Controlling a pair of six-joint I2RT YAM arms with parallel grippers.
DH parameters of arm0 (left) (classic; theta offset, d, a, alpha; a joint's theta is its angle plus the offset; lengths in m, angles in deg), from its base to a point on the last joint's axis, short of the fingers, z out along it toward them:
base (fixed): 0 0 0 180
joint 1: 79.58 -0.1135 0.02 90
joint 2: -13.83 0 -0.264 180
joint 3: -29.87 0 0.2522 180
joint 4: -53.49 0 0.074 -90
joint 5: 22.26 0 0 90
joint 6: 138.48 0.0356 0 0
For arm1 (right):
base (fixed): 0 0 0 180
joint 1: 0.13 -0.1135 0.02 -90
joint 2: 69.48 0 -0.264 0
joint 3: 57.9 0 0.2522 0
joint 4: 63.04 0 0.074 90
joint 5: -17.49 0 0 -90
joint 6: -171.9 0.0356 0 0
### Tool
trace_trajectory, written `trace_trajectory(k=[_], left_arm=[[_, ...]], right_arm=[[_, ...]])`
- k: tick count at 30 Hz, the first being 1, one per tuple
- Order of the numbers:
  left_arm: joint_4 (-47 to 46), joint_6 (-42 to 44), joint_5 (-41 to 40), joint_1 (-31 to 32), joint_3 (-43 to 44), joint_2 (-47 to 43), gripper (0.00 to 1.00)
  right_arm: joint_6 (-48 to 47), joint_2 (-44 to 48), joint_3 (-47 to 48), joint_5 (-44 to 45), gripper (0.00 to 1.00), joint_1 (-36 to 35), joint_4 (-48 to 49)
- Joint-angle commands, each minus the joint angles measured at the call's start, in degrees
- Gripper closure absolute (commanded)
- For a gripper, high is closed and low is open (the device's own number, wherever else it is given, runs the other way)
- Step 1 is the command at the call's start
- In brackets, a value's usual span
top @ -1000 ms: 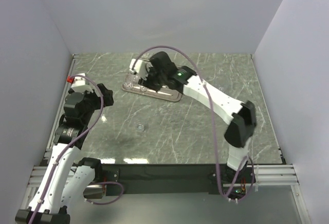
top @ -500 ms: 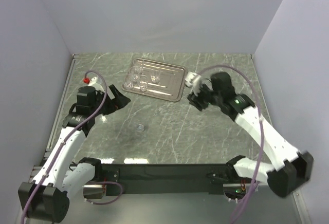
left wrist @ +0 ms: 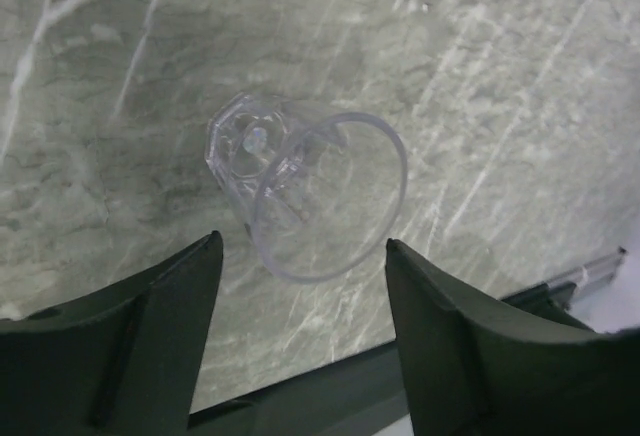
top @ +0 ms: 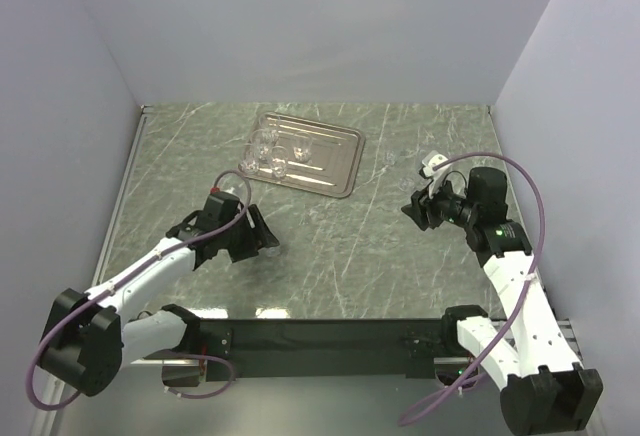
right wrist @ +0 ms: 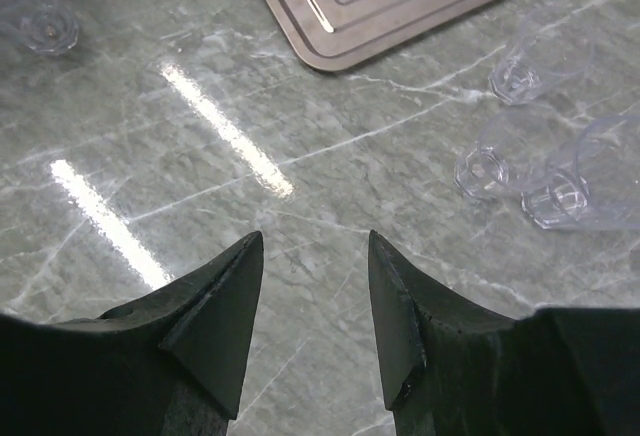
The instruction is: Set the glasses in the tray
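Marble tabletop (top: 340, 246), tray (top: 335, 156) near far edge

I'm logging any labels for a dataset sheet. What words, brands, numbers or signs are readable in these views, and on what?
None can be read in any view. The tray, the glass in front of the left gripper and the table show no lettering. The only mark is a small green light on the right arm, which carries no text.
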Motion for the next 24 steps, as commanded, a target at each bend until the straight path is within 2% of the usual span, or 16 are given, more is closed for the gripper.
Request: trace_trajectory(k=[1, 6, 11, 15, 24], left_arm=[[-0.1, -3.6, -9.9, 2.8, 1.0, 1.1, 0.30], [2.4, -4.2, -16.0, 6.2, 2.7, 3.7, 0.39], [3.2, -4.5, -19.6, 7.5, 4.7, 5.5, 0.42], [3.8, -4.1, -20.3, 7.7, 6.2, 4.9, 0.42], [4.0, -3.9, -20.4, 7.7, 7.0, 1.4, 0.33]], right_arm=[[0.5, 1.0, -0.1, -4.2, 0.46, 1.0, 1.7], [0.5, 2.2, -0.6, -4.7, 0.47, 1.0, 2.1], [0.3, 2.3, -0.7, -5.2, 0.47, 1.3, 2.0], [0.1, 2.4, -0.9, -5.4, 0.47, 1.2, 1.8], [0.0, 2.4, -1.0, -5.7, 0.47, 1.4, 1.8]])
